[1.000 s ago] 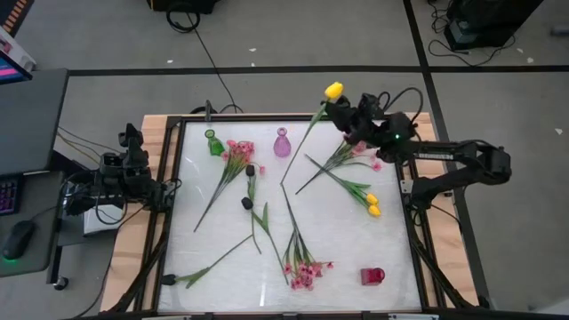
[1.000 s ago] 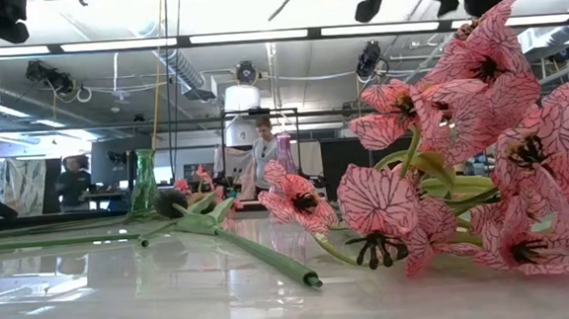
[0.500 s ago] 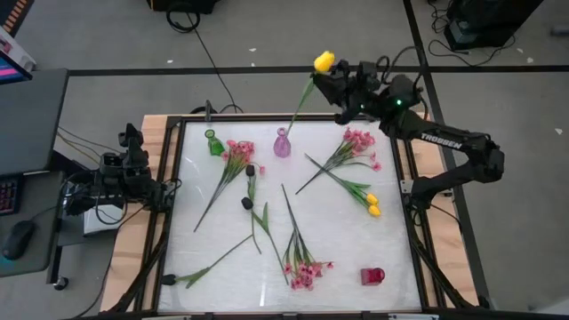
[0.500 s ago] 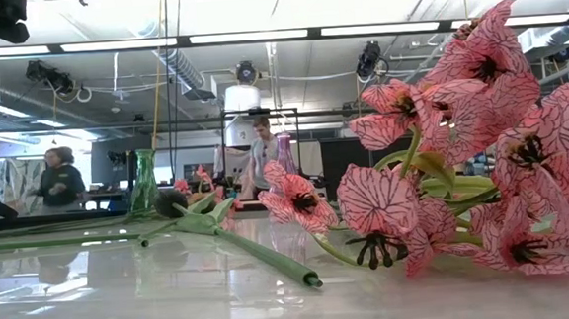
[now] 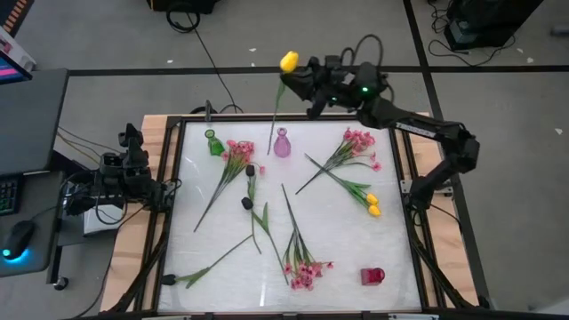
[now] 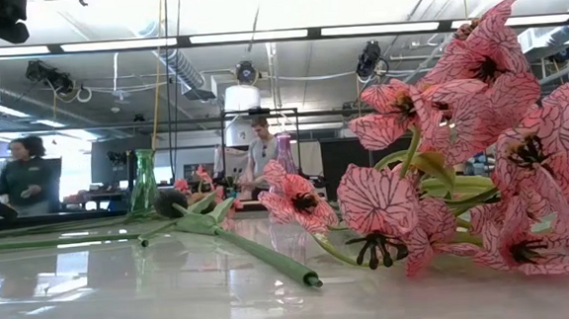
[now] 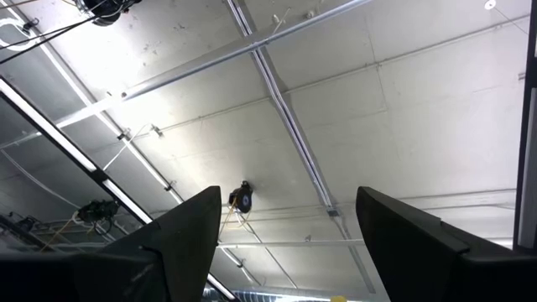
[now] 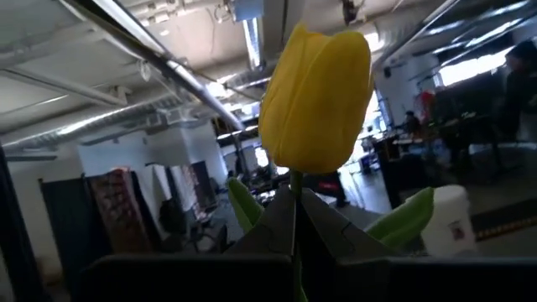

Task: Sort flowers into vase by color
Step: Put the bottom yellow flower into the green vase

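My right gripper [image 5: 308,86] is high over the table's far edge, shut on a yellow tulip [image 5: 289,61]. Its green stem [image 5: 274,120] hangs down beside the small pink vase [image 5: 282,144]. The right wrist view shows the bloom [image 8: 317,101] just beyond the fingers. A green vase [image 5: 212,142] stands left of the pink one. Pink sprays [image 5: 356,147], two yellow tulips [image 5: 370,204] and dark tulips [image 5: 249,203] lie flat on the white tabletop. My left gripper [image 7: 285,243] is open, parked off the table's left edge and pointing at the ceiling. My right gripper pinches the yellow tulip's stem just under the bloom [image 8: 295,210] between its two fingers. The bloom stands above the fingers and two leaves [image 8: 401,222] spread to either side. The tulip is lifted clear, with the rest of its stem hanging below.
A red vase [image 5: 372,276] sits near the table's near right corner. Another pink spray [image 5: 302,267] lies near the near edge and fills the low view [image 6: 463,168]. A black frame [image 5: 178,178] rims the table. People stand in the room beyond.
My right gripper has carried the yellow tulip toward the table's left and far edge, from above the right pink spray to beside the pink vase. The stem's lower end has swung along with it. The left arm has kept still.
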### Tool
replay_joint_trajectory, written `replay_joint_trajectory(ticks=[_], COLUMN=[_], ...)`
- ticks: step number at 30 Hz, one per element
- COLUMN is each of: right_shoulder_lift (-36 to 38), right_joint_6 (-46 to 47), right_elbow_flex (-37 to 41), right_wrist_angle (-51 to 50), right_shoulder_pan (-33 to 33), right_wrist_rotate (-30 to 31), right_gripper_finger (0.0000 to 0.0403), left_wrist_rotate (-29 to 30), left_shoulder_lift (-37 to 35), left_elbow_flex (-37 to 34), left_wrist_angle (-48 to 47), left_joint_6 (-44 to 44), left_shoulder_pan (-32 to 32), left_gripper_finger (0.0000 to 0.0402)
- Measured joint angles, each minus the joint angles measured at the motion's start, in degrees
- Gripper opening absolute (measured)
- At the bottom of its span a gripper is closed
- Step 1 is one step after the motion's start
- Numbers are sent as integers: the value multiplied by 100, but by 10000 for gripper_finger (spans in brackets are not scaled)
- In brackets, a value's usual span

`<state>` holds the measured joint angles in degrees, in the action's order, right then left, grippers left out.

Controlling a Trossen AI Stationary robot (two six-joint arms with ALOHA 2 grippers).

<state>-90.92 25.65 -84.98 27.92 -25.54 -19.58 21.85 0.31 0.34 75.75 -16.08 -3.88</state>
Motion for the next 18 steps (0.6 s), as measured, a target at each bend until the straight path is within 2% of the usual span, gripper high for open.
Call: replay_joint_trajectory(ticks=[11, 18], right_shoulder_lift=[-1042, -1315], right_joint_6=[418, 585], right_elbow_flex=[-923, -1240], right_wrist_angle=[29, 5], right_shoulder_pan=[6, 17], right_wrist_rotate=[-624, -961], right_gripper_finger=[14, 14], left_wrist_rotate=[0, 2], left_shoulder_lift=[1, 0], left_elbow_flex=[0, 0], left_wrist_angle=[2, 4], left_joint_6=[0, 1], left_shoulder_pan=[-2, -1], left_gripper_finger=[283, 283])
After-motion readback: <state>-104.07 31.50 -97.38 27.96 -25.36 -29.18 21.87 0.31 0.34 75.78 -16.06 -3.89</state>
